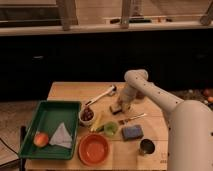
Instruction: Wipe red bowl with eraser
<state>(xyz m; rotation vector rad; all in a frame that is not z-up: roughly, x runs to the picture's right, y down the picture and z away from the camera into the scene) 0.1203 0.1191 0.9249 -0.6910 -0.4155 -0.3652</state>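
Reaching in from the four o'clock corner of the camera view, the white arm (pixel 156 96) bends over the wooden table (pixel 65 91) and sets the gripper (pixel 121 104) low near the table's middle, right at the eraser (pixel 116 109). The eraser is a small tan-topped block with a dark base, lying flat on the wood. The gripper meets it from its one o'clock side and looks to be touching it, but whether it is spread or clamped on the block cannot be told. The red bowl (pixel 94 148) stands upright near the table's front edge, at about seven o'clock from the eraser and well apart from it. Between the two lie a yellow item (pixel 96 121) and a green item (pixel 110 129), side by side. A small white bowl of dark fruit (pixel 87 115) sits at nine o'clock from the eraser, just beside the green tray (pixel 50 111) that fills the table's nine o'clock side. In the tray a round orange-red fruit (pixel 41 139) rests beside a folded grey cloth (pixel 62 136). A white-handled utensil (pixel 102 95) lies slanted at eleven o'clock from the eraser. A blue-grey sponge (pixel 132 132) lies at five o'clock from the eraser, with a thin utensil (pixel 132 118) between them. A dark cup (pixel 146 146) stands just past the sponge at its five o'clock.
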